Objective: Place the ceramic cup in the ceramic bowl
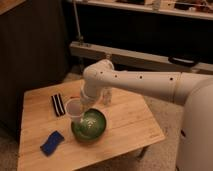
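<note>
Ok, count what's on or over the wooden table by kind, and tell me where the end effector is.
Cups: 1, the ceramic cup at the end effector, over the bowl's left rim
Bowls: 1, the ceramic bowl
Blue objects: 1
Black-and-white striped objects: 1
Bottles: 1, small clear
Orange objects: 1, mostly hidden
Total: 6

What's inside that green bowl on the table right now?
The ceramic bowl shows only pale whitish markings inside. The ceramic cup hangs tilted at its left rim, at the gripper, not yet set down. The cup hides a little of the rim there.
</note>
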